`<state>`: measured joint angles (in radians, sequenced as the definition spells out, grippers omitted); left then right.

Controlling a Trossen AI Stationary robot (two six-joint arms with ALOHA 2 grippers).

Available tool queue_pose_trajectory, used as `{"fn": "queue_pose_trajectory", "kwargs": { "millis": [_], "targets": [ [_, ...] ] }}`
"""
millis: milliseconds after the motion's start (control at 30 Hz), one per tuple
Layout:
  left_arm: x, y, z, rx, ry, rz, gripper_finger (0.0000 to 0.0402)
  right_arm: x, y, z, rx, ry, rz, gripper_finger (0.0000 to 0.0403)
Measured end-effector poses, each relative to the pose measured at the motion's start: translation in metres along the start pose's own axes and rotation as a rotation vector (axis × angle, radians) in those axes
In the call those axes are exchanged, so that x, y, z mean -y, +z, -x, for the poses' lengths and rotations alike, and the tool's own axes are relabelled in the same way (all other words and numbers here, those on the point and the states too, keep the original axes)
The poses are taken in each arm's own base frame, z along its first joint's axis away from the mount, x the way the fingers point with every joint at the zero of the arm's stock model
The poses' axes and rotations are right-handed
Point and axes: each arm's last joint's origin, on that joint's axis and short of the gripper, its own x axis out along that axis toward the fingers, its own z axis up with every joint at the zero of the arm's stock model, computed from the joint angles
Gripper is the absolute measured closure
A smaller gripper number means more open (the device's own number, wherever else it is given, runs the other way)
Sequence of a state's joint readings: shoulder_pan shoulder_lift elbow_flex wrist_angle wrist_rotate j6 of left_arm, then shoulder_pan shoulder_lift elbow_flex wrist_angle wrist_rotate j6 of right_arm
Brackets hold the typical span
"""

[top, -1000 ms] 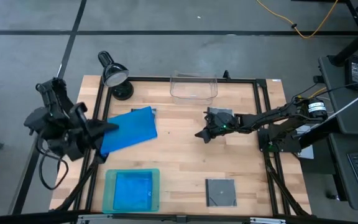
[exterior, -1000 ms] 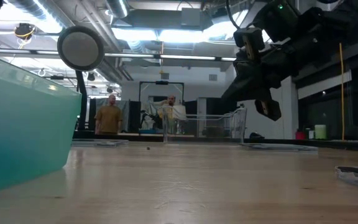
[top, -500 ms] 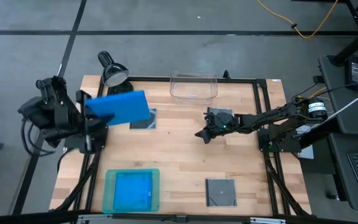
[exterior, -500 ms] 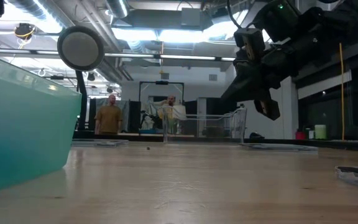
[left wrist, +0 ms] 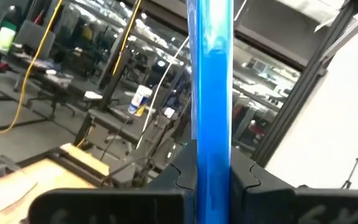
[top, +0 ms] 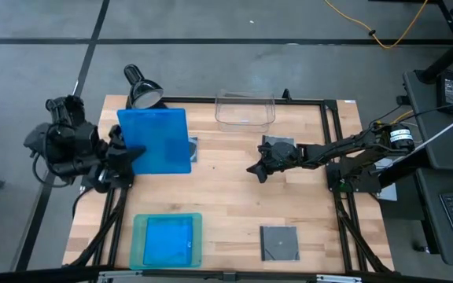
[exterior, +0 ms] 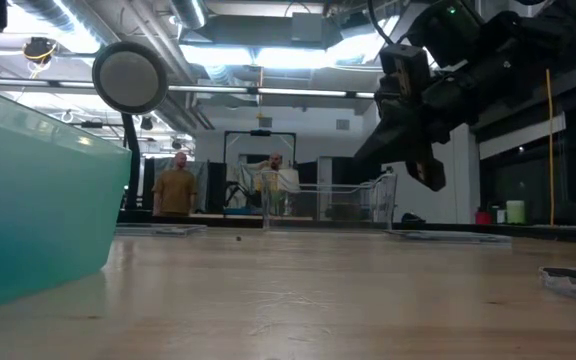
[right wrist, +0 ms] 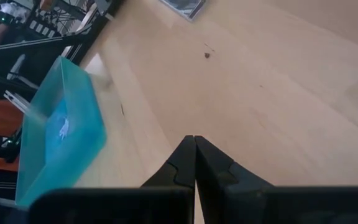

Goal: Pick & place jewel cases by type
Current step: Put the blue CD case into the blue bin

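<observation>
My left gripper (top: pixel 126 154) is at the table's left edge, shut on a bright blue jewel case (top: pixel 154 141), which shows edge-on (left wrist: pixel 211 93) in the left wrist view. A second blue case (top: pixel 167 240) lies flat in the teal tray (top: pixel 139 222). One dark grey case (top: pixel 191 149) lies on the table, partly hidden under the held case. Another (top: pixel 276 143) lies under the right arm, and a third (top: pixel 279 242) near the near edge. My right gripper (top: pixel 253 170) hovers shut over mid-table (right wrist: pixel 194 163), touching nothing. My left gripper pinches the blue case between its two fingers (left wrist: pixel 178 182) at the edge toward the table's left (top: pixel 132 149). The fingers come in about level from the table's left. The case is lifted clear of the table, its broad face turned up toward the high camera.
A clear plastic bin (top: pixel 244 111) stands at the far edge and a desk lamp (top: pixel 143 95) at the far left corner. A black frame (top: pixel 333 149) borders the table. Bare wood lies between the tray and the right arm. People stand in the room beyond (exterior: pixel 178 186).
My left gripper has lifted the blue case clear of the table and carried it toward the far edge. The case has swung from a slanted lie to square with the table, uncovering part of the dark grey case beneath.
</observation>
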<state>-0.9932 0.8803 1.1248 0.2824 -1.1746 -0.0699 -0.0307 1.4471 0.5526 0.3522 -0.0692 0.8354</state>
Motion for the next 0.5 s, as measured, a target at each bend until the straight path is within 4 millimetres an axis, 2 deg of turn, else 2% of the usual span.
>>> {"fn": "queue_pose_trajectory", "kwargs": {
  "millis": [200, 500],
  "targets": [
    [-0.003, 0.003, 0.001, 0.001, 0.017, -0.038, 0.038, -0.002, 0.002, 0.0, 0.019, 0.021, 0.019, 0.0395],
    [-0.016, 0.021, 0.007, 0.025, -0.006, -0.148, 0.038, -0.004, 0.003, 0.0, 0.032, 0.037, 0.037, 0.0395]
  ]
}}
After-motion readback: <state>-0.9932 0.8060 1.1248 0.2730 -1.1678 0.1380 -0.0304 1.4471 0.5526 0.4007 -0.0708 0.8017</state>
